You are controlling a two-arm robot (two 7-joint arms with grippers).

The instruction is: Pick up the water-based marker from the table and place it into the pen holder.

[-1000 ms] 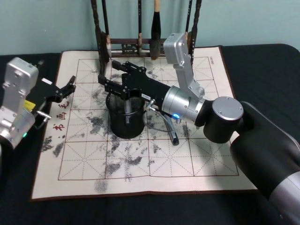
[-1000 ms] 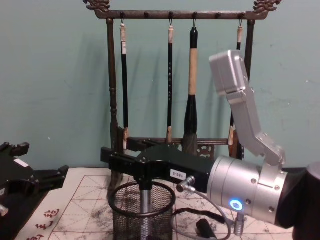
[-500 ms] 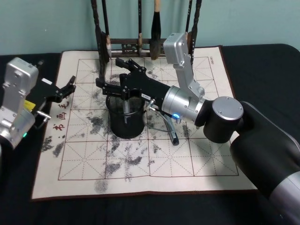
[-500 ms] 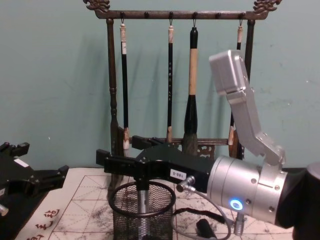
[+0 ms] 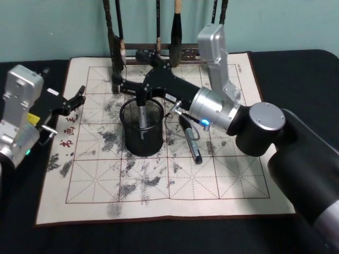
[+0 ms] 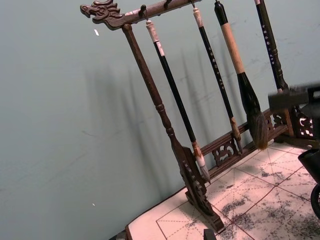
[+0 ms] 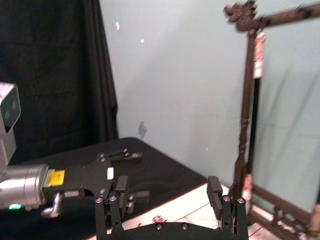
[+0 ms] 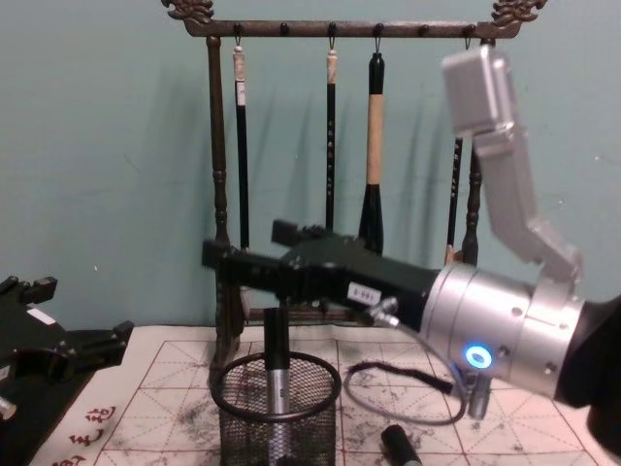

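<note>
The black wire-mesh pen holder (image 5: pixel 142 132) (image 8: pixel 277 413) stands on the white calligraphy mat (image 5: pixel 212 174) covering the table. The water-based marker (image 5: pixel 143 115) (image 8: pixel 276 369), silver with a dark upper part, stands upright inside the holder, its top poking above the rim. My right gripper (image 5: pixel 133 71) (image 8: pixel 254 247) (image 7: pixel 167 192) hovers just above the holder, open, with nothing between its fingers. My left gripper (image 5: pixel 74 100) (image 8: pixel 68 335) rests open at the mat's left edge, apart from the holder.
A tall dark wooden brush rack (image 5: pixel 159 50) (image 8: pixel 335 29) (image 6: pixel 190 175) with hanging brushes stands at the mat's far edge, right behind my right gripper. A dark pen-like object (image 5: pixel 189 138) (image 8: pixel 393 445) lies on the mat right of the holder.
My right gripper has lifted up and back toward the brush rack, leaving the marker standing in the holder. The left arm has not moved.
</note>
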